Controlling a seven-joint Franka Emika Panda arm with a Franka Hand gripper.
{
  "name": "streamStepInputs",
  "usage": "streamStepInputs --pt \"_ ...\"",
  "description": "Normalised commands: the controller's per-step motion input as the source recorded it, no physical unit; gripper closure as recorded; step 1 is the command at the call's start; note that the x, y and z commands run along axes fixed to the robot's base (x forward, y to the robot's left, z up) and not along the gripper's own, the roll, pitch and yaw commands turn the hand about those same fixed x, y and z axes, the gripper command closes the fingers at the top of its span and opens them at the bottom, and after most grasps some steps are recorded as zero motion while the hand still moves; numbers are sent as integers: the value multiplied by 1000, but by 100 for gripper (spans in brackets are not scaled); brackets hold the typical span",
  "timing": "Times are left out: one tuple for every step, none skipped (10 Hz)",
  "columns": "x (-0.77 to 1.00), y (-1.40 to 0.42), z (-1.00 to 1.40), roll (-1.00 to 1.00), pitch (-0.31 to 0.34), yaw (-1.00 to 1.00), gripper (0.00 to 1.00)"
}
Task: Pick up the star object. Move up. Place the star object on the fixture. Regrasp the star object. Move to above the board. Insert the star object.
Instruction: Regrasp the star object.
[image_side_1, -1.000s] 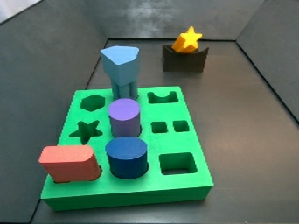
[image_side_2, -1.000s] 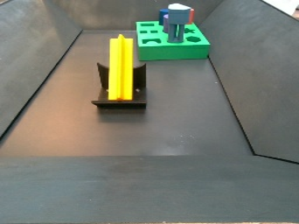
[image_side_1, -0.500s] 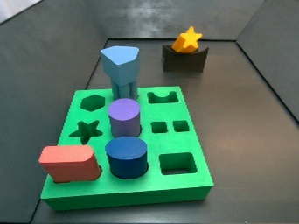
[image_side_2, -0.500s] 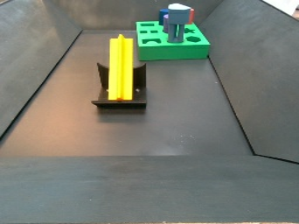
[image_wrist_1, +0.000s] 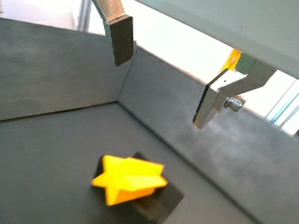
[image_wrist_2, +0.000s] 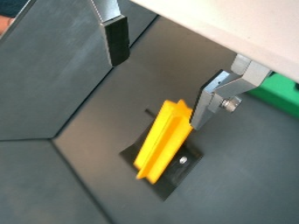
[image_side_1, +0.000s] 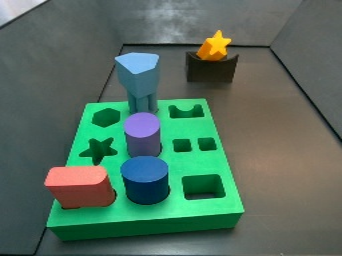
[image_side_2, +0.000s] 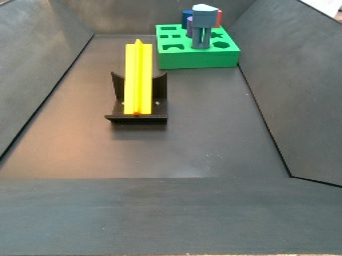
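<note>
1. On the fixture (image_side_2: 135, 108), the star object (image_side_2: 136, 72) lies along the notch, free of any grip.
2. Above it, in both wrist views, the gripper (image_wrist_2: 163, 77) hangs with its jaws wide apart and nothing between the fingers (image_wrist_1: 121, 39).
3. Farther right in a side view, the board (image_side_2: 198, 52) holds a light-blue pentagon peg (image_side_1: 138, 76), a purple cylinder (image_side_1: 143, 134), a dark blue cylinder (image_side_1: 144, 179) and a red block (image_side_1: 78, 186); its star hole (image_side_1: 96, 150) is unfilled.
</note>
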Motion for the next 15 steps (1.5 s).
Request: streamStepInputs --pt "111 -47 -11 1000 160 96 0" --pt "116 -51 -8 1000 191 129 0" --pt "116 -52 -14 1000 227 182 0" --pt "117 -55 -11 852 217 204 0" --pt "124 -55 -11 733 197 217 0" --pt "132 -58 -14 500 156 237 0" --pt "135 -50 -8 293 117 246 0" --pt "126 -46 -4 202 86 243 0" --pt "113 -45 -5 177 65 236 0" --pt "95 -56 -14 162 22 211 0" --pt "39 44 -1000 249 -78 155 0" --pt "43 46 -1000 247 -89 127 0" --pt "47 39 -1000 218 -104 90 0" --pt "49 33 -1000 176 -112 60 0" --pt "55 28 -1000 128 -120 22 0"
